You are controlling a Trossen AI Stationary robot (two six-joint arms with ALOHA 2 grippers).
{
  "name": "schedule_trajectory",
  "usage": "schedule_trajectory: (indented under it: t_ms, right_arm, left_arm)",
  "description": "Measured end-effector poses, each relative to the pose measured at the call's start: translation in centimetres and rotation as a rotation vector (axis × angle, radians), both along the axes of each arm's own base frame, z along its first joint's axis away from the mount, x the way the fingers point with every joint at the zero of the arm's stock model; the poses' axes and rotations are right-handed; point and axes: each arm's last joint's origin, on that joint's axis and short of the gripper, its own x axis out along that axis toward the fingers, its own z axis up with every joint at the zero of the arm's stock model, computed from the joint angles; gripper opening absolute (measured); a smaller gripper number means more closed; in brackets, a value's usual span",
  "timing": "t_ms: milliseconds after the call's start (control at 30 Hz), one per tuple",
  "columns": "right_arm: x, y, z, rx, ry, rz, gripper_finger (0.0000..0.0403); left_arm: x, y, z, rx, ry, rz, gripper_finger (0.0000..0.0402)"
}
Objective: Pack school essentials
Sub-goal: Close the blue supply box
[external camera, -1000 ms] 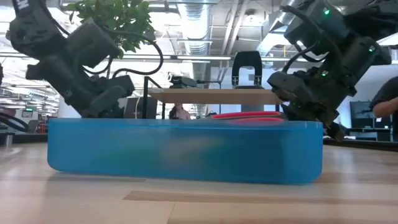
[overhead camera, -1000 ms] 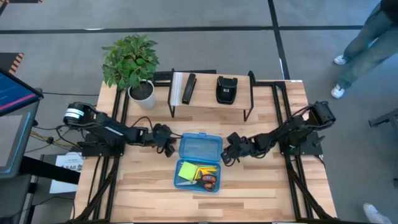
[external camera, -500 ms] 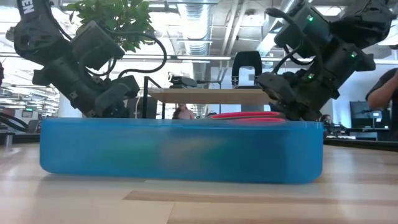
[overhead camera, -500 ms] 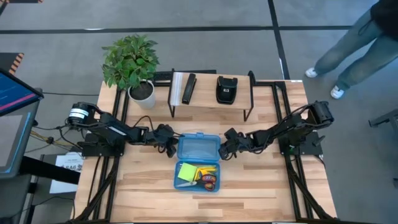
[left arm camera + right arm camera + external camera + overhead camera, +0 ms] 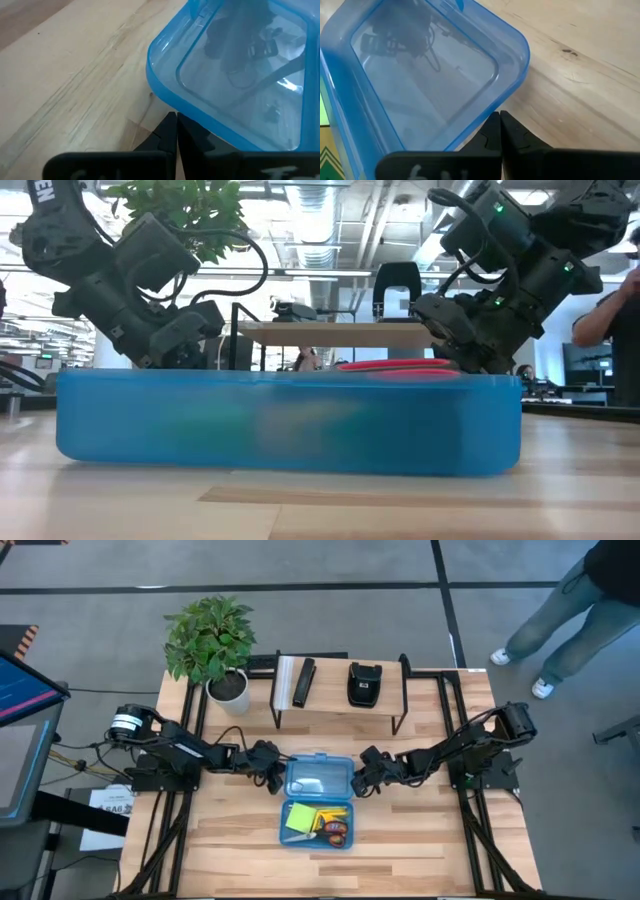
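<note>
An open blue plastic box (image 5: 316, 823) sits mid-table with its clear blue lid (image 5: 320, 778) swung back toward the far edge. Inside lie a lime-green sticky-note pad (image 5: 301, 816), red-handled scissors (image 5: 335, 831) and yellow pieces (image 5: 331, 811). The low view shows the box's near wall (image 5: 290, 425) and the red handles (image 5: 395, 366) above it. My left gripper (image 5: 273, 778) is shut at the lid's left edge. My right gripper (image 5: 361, 783) is shut at its right edge. My left gripper touches the lid's left rim (image 5: 167, 102) near a corner with the tips of its shut fingers (image 5: 172, 125), coming slanting down from the table's left. The tips meet the rim's lower edge. My right gripper meets the lid's right rim (image 5: 512, 97) near a corner the same way, its shut fingertips (image 5: 497, 125) slanting down from the table's right, at the rim's lower edge.
A potted plant (image 5: 215, 645) stands at the far left. A low shelf (image 5: 340, 705) at the far edge carries a black hole punch and a black bar with a white pad (image 5: 297, 682). A person (image 5: 580, 610) stands beyond the far right corner. Bare wood lies on both sides of the box.
My right gripper has moved toward the table's left up to the lid's right edge, and my left gripper has closed in on the lid's left edge. The box has slid a little toward the table's left. The person behind has walked on.
</note>
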Motion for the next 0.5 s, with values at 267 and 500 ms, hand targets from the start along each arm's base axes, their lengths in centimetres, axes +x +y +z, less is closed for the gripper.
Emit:
schedule_trajectory:
  t_ms: [267,500]
  right_arm:
    - [0.08,0.03,0.09,-0.005,-0.010,0.009,0.0008]
    - [0.18,0.04,0.22,-0.016,-0.022,0.022,0.0008]
  left_arm:
    - [0.04,-0.05,0.05,-0.004,-0.007,-0.006,0.0000]
    - [0.07,-0.04,0.10,0.008,-0.010,-0.013,0.0000]
